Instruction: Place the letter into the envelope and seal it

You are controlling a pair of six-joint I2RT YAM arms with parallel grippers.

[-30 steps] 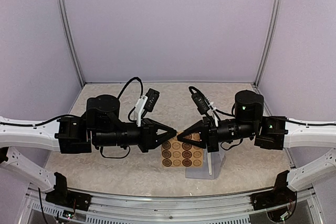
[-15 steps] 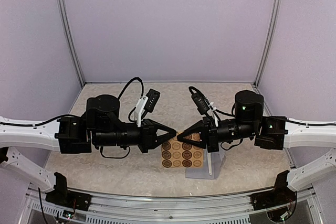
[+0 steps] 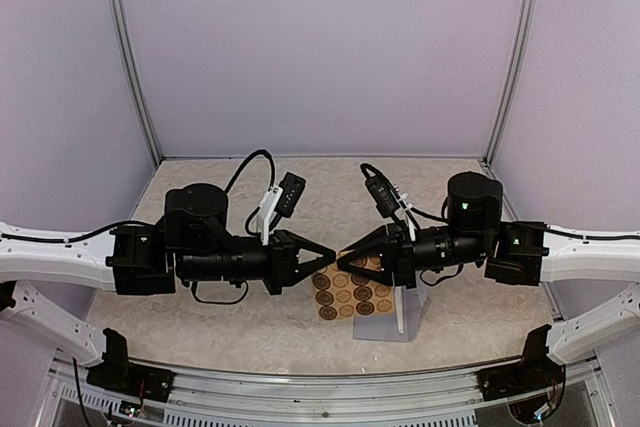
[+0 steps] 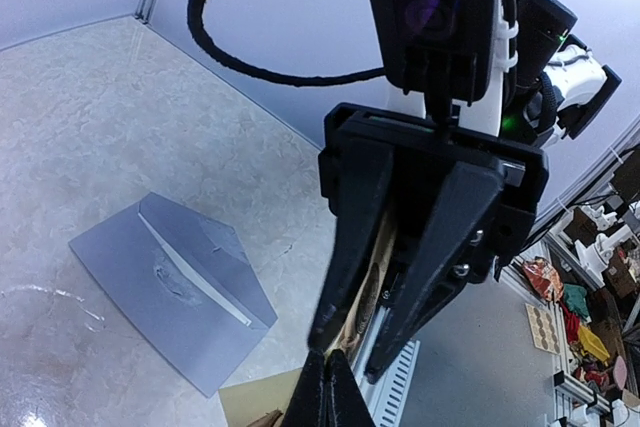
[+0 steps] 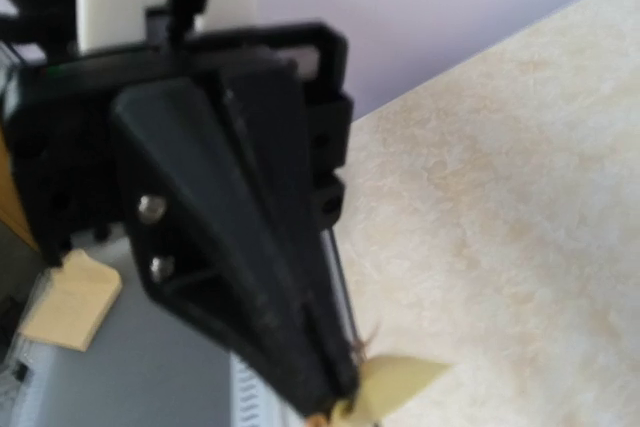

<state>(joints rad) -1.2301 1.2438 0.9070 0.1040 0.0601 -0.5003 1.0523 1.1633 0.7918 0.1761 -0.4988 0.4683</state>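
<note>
Obs., both arms raised over the surface (image 3: 200, 332), pointing at each other.

- Sticker sheet (image 3: 352, 289): tan, rows of round brown stickers, skewed. Taken as reference.
- Envelope (image 3: 410, 322): grey-lavender, flat on the surface just right of the sheet, its edge at or under the sheet's right side; I cannot tell which. Partly hidden beneath the right arm. In the left wrist view, the envelope (image 4: 170, 287) shows a thin white strip along the flap line.
- Left gripper (image 3: 333, 250): fingers closed tip to tip over the sheet's far left corner. In the left wrist view, the left gripper (image 4: 325, 397) sits right at the sheet's (image 4: 255, 402) edge. Whether the corner is pinched, cannot tell.
- Right gripper (image 3: 345, 252): nose to nose with the left one, above the same corner. Seen from the left wrist, the right gripper (image 4: 350, 359) has its fingers slightly parted, a tan strip of the sheet visible between them.
- Right wrist view: blurred. A pale yellowish scrap (image 5: 400, 377) at the left fingertips; not identifiable.
</note>
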